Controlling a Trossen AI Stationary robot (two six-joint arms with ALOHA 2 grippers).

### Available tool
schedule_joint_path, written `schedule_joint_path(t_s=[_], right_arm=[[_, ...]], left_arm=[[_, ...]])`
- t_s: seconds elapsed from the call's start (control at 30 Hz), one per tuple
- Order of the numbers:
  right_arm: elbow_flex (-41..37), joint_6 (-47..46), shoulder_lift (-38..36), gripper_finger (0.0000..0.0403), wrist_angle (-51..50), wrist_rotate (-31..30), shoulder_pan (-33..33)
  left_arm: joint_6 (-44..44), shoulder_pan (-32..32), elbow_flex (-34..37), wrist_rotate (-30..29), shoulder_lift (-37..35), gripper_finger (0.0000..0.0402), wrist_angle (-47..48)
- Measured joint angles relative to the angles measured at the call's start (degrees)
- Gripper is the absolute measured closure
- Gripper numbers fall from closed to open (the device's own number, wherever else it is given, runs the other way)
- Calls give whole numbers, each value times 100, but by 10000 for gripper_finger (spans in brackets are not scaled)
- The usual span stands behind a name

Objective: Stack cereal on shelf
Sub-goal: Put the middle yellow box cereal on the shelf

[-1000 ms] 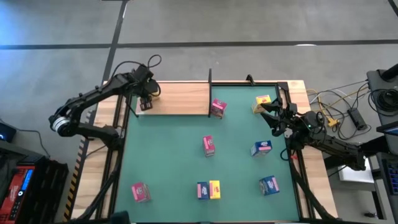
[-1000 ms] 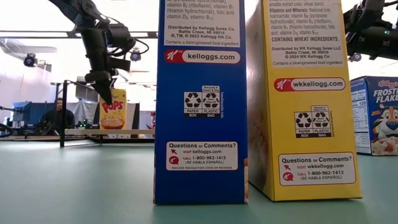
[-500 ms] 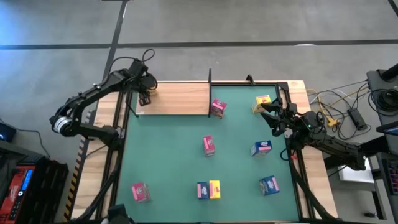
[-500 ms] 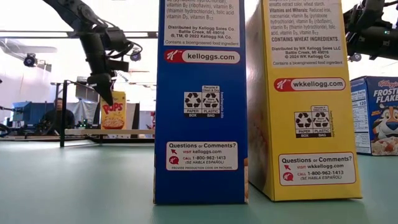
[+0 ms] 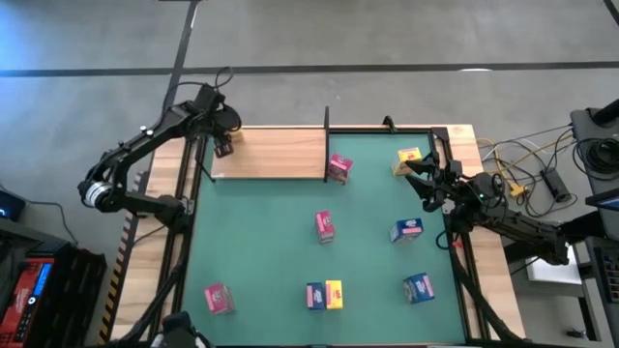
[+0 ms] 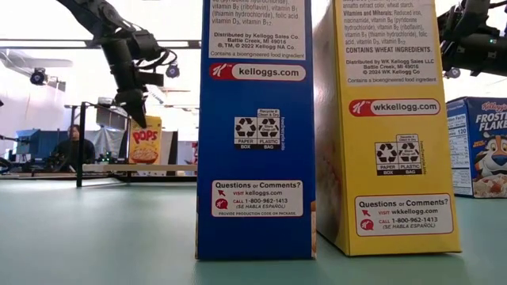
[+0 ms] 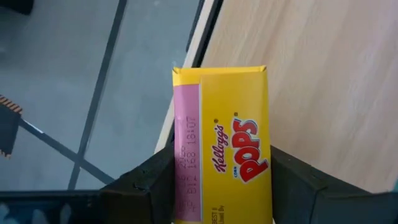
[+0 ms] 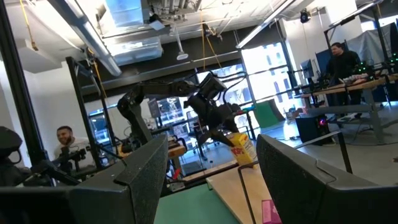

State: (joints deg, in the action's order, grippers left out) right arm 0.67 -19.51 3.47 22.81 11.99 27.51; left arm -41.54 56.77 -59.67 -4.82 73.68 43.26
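While upright, yellow Pops box, long axis vertical, on shelf

Glossy printed cardboard cereal, pale matt wood-grain shelf, smooth green mat.

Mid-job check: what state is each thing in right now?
Left gripper: at the Pops box, over the shelf's left end; grip unclear.
Pops box: upright on the shelf.
Right gripper: open, empty, beside a yellow box.
Front blue box: upright on the green mat.
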Motion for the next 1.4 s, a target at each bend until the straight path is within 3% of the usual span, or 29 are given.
schedule_joint_path(t_s=[0.47, 0.7, 1.07, 1.4], right_arm=[[0, 0, 0, 167, 0, 0, 2], [0, 0, 0, 167, 0, -1, 1], [0, 0, 0, 167, 0, 0, 2], [0, 0, 2, 167, 0, -2, 0]], left_arm=[[42, 24, -437, 450, 347, 218, 644], [218, 90, -793, 1038, 672, 218, 1190], [578, 138, -1077, 642, 1156, 218, 1299], [662, 138, -1118, 470, 1129, 196, 1234]])
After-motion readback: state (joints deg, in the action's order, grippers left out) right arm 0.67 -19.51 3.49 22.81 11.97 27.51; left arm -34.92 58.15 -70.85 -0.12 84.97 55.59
